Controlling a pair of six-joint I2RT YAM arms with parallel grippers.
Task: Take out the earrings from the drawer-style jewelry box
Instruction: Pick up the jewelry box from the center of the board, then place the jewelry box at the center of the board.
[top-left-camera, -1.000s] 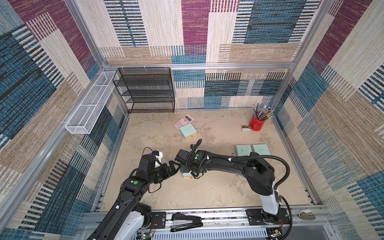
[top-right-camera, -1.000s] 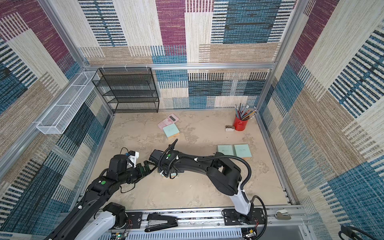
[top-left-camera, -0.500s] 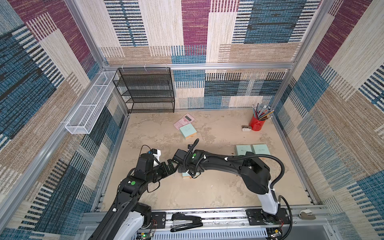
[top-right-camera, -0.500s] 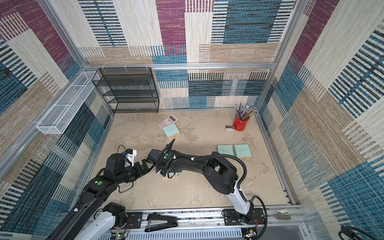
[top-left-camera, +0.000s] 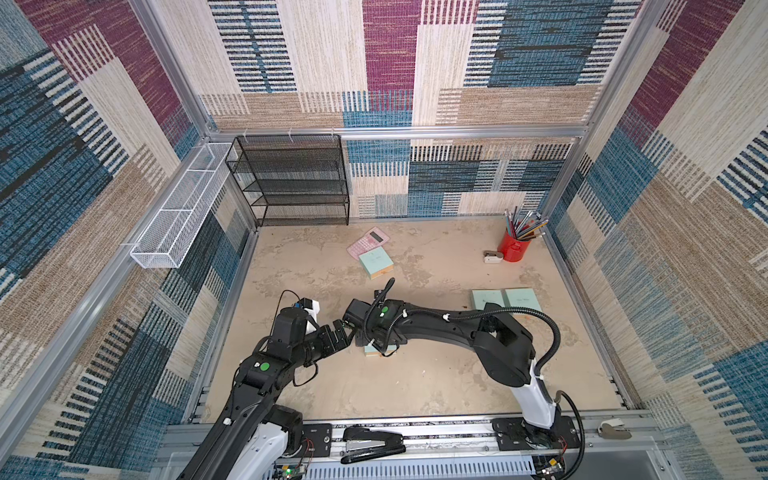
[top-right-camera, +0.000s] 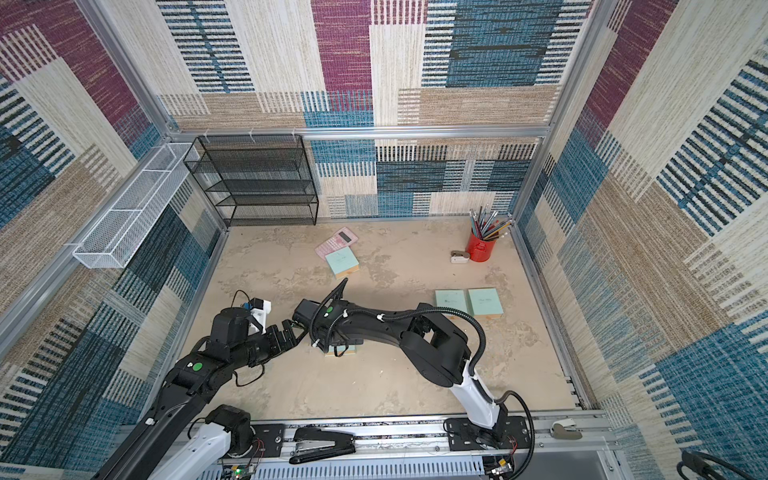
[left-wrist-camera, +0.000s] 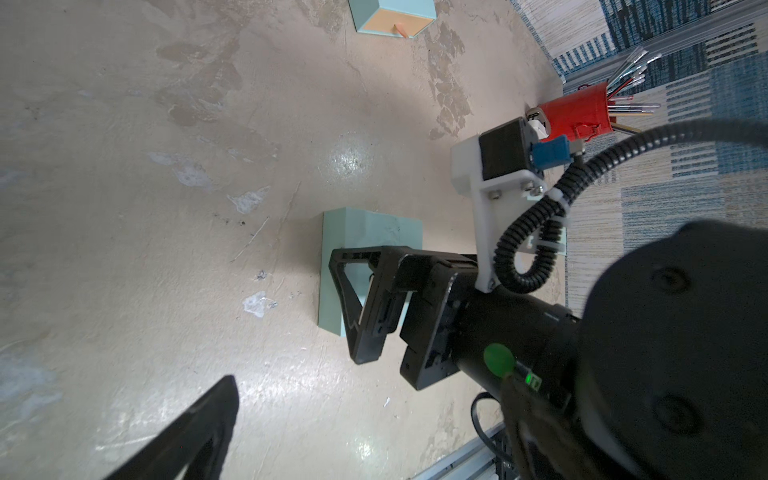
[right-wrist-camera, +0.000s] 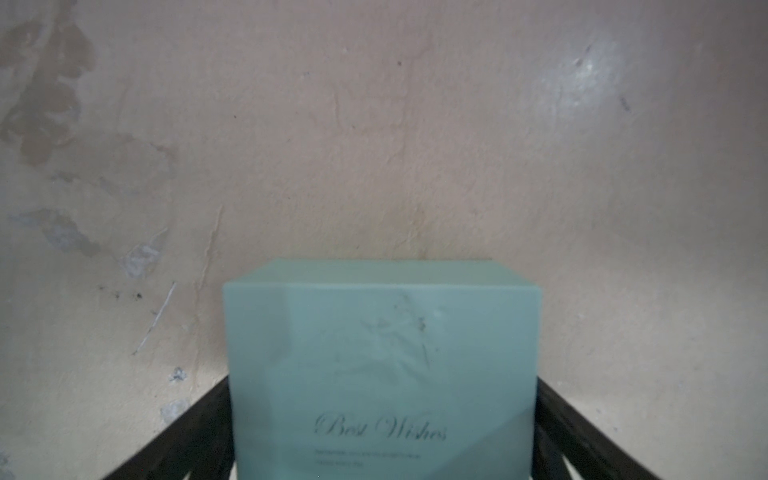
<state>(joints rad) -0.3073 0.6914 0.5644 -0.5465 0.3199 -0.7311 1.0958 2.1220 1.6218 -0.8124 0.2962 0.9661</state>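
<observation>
The sandy, stained bench (top-left-camera: 436, 374) is walled on three sides, with a black wire rack (top-left-camera: 291, 183) in its far left corner. Most of its middle and front lies bare.

The two arms meet at front left. The right claw (right-wrist-camera: 382, 386) stands spread to its full width astride a mint-green box (left-wrist-camera: 374, 232), with one black finger (right-wrist-camera: 199, 432) along each side. Whether the fingers press the box I cannot tell. The left claw (top-left-camera: 348, 332) is released as well and holds nothing, poised just beside the right wrist.

The box lies flat, well apart from every wall, with bare bench all round it. Three more such boxes rest farther off: one (top-left-camera: 376, 264) near a pink calculator (top-left-camera: 368, 241), and two side by side (top-left-camera: 523, 300) toward the right wall. A red pot (top-left-camera: 514, 249) of pencils stands in the far right corner.

The lid reads "Best Wishes" (right-wrist-camera: 380, 430) in script under a faint sprig. The fine lines below it are too blurred to read.

The earrings show in no view, and whether they lie inside the box cannot be told.
</observation>
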